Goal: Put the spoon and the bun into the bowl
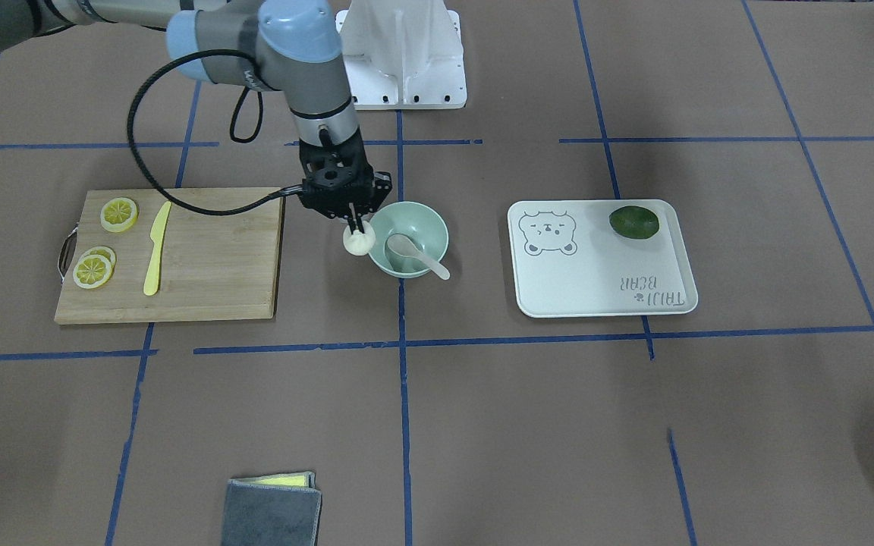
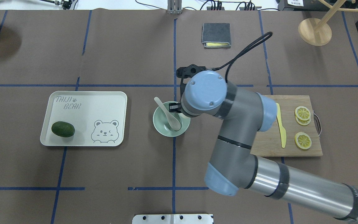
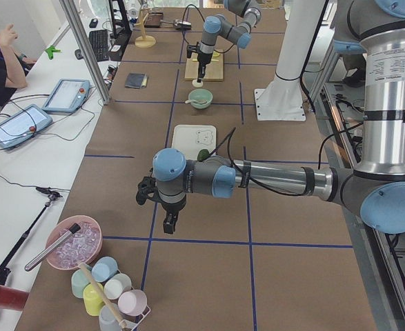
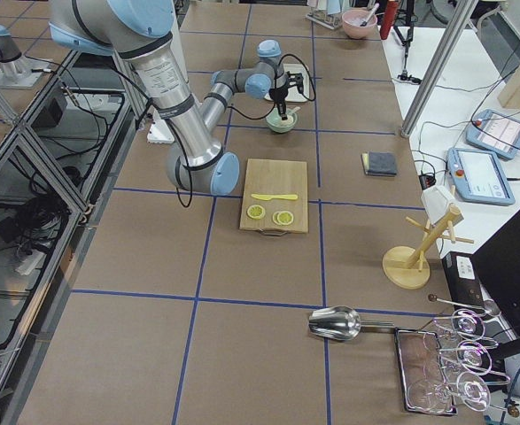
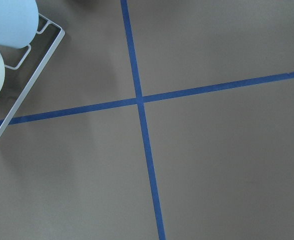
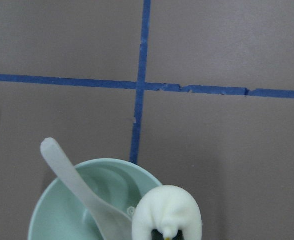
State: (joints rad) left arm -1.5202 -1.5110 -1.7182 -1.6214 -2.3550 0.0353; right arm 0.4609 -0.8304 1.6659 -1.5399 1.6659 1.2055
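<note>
The mint-green bowl (image 1: 423, 221) stands near the table's middle. The pale spoon (image 1: 416, 255) lies in it, scoop down, with its handle over the rim. My right gripper (image 1: 359, 227) is shut on the cream-white bun (image 1: 359, 242) and holds it at the bowl's rim on the cutting-board side, slightly above the table. The right wrist view shows the bun (image 6: 167, 212) over the bowl's edge (image 6: 51, 215), beside the spoon (image 6: 71, 180). In the overhead view the arm hides the bun; the bowl (image 2: 160, 127) and spoon (image 2: 166, 112) show. My left gripper (image 3: 169, 222) hangs far off over bare table; it is open.
A wooden cutting board (image 1: 217, 258) with lemon slices (image 1: 119, 214) and a yellow knife (image 1: 156, 246) lies beside the bowl. An off-white bear tray (image 1: 604, 280) holds a dark green fruit (image 1: 633, 221). A grey cloth (image 1: 274, 509) lies at the operators' edge. A cup rack (image 5: 16, 60) is near the left wrist.
</note>
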